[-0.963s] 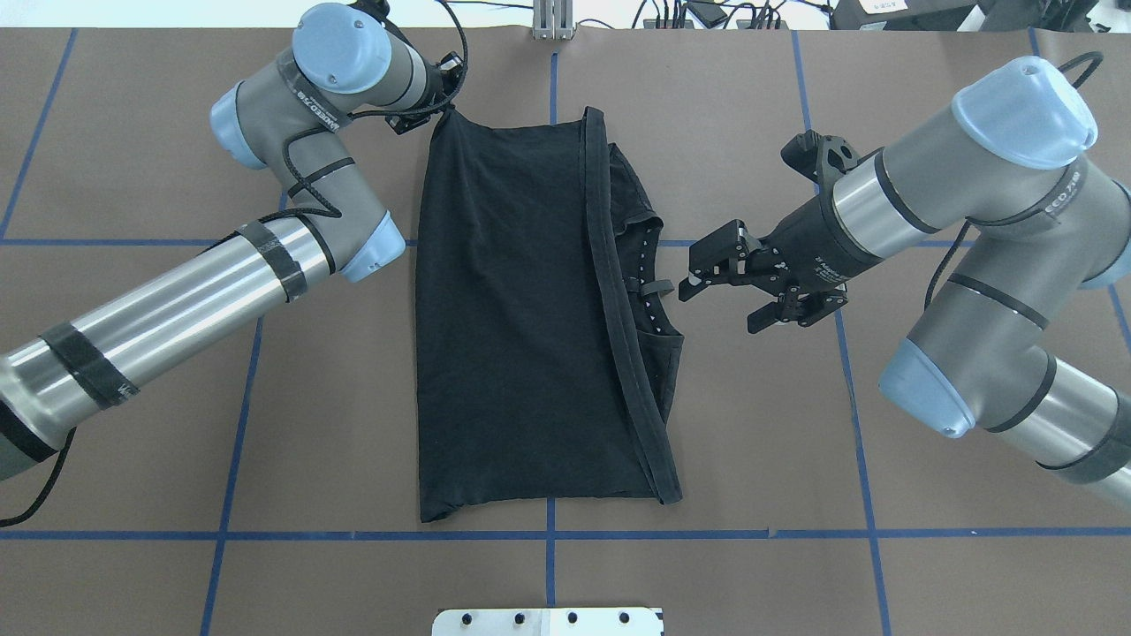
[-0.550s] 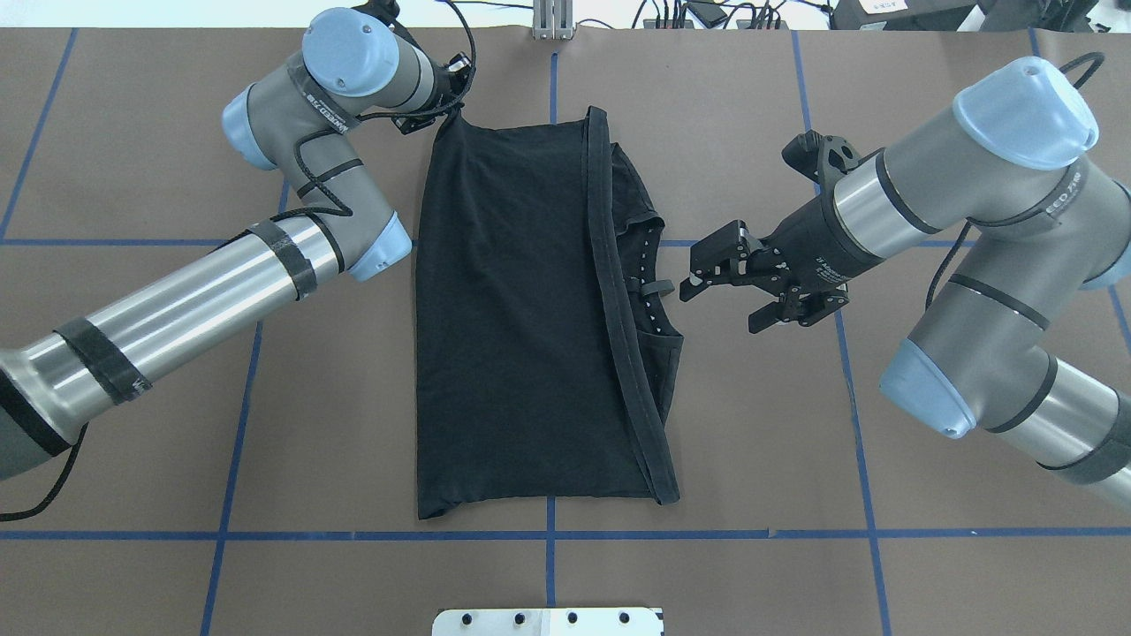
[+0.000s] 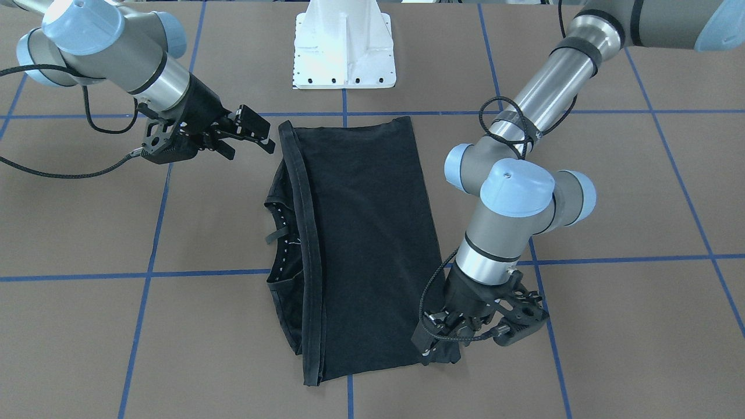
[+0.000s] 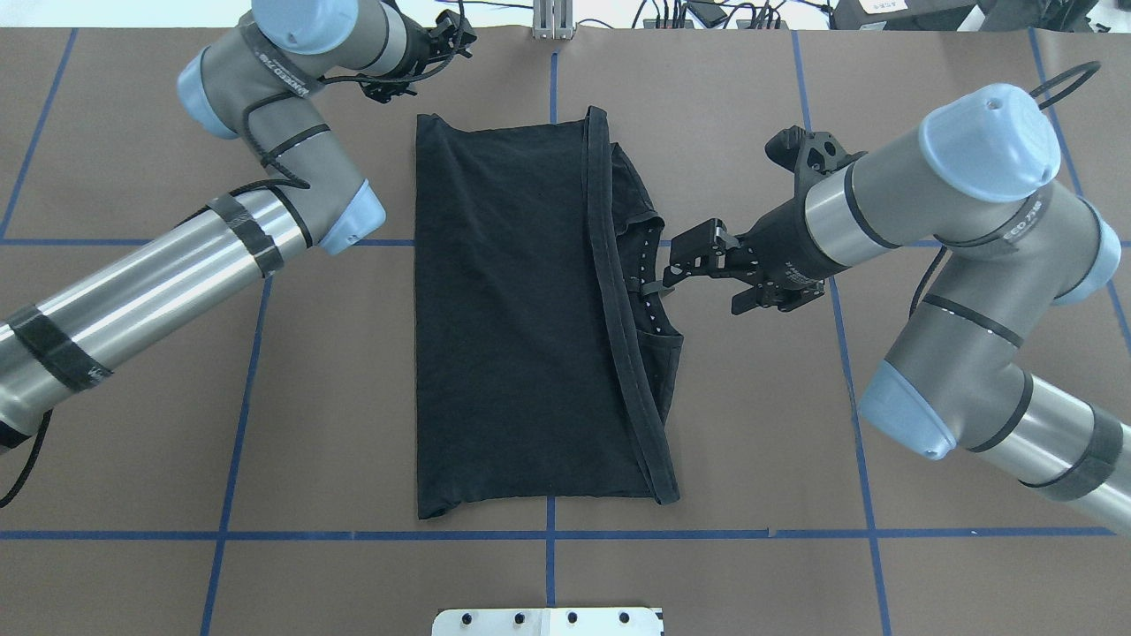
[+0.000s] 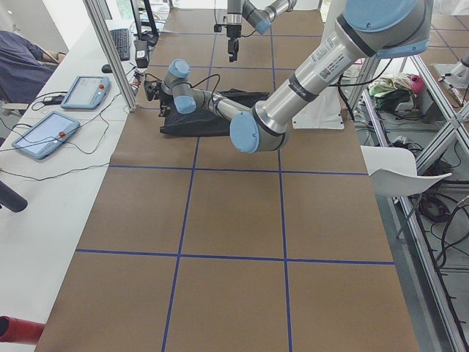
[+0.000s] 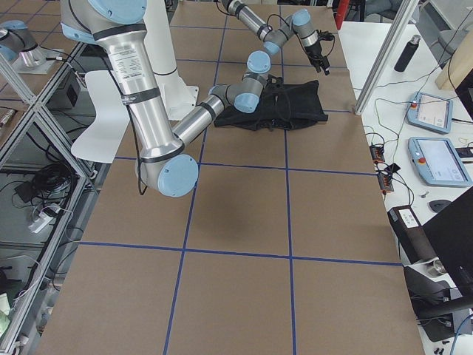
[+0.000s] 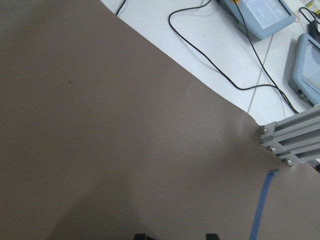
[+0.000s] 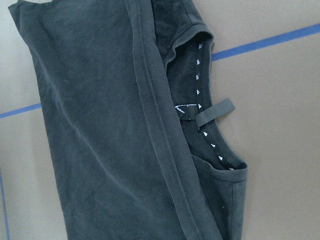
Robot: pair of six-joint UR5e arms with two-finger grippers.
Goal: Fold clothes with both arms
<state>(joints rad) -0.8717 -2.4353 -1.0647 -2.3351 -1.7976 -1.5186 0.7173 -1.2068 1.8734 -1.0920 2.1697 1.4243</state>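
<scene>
At the middle of the brown paper-covered table [image 4: 760,424] the black short-sleeved T-shirt [image 4: 512,336] lies folded lengthwise, plain side up, its collar [image 8: 207,135] bared toward the right silver-grey tubular arm [image 4: 928,185], whose jaws, apart, have edged in just beside it. The left silver-grey tubular arm [image 4: 159,291] has lifted off the shirt's far corner, which now lies flat; its wrist view shows jaws apart over brown table. Only the right wrist view resolves the collar's white marks [image 8: 198,77] as triangles, beside a grey loop [image 8: 215,112].

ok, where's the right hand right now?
Overhead view, right of centre: the right hand is open, just beside the collar of the T-shirt, in the air off the shirt's right edge.
</scene>
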